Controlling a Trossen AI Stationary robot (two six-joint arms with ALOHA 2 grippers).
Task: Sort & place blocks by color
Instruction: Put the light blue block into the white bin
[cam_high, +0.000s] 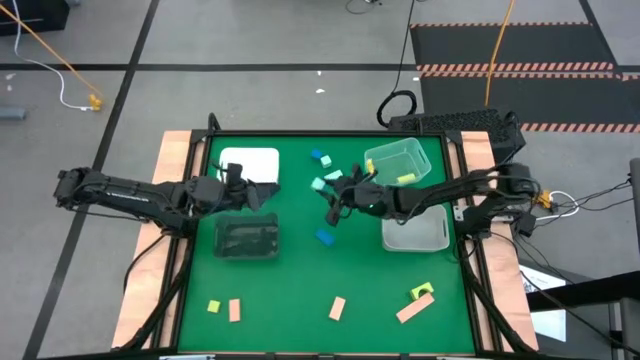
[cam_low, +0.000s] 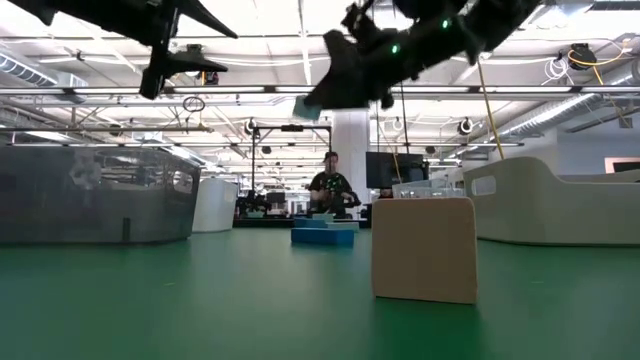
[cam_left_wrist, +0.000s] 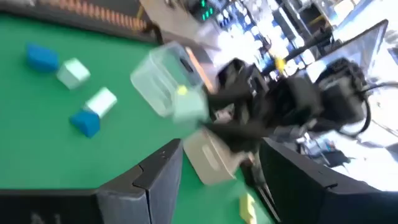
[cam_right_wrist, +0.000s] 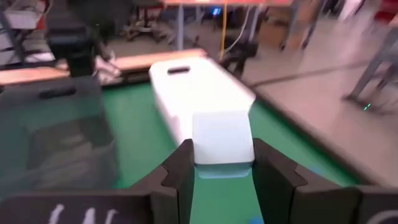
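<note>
Nearest the front edge in the high view: tan-peach blocks (cam_high: 337, 308) and yellow-green blocks (cam_high: 421, 292) scattered on the green table (cam_high: 300, 270). Mid-table, right gripper (cam_high: 334, 198) raised off the mat, closed on a pale teal block (cam_right_wrist: 222, 138) pinched between both fingers. A blue block (cam_high: 325, 237) on the mat just nearer. Left gripper (cam_high: 262, 198) beside the dark grey tray (cam_high: 248, 238), fingers apart, empty. Farther back, white tray (cam_high: 252, 163), clear tray (cam_high: 400, 163), more blue and teal blocks (cam_high: 320, 158).
</note>
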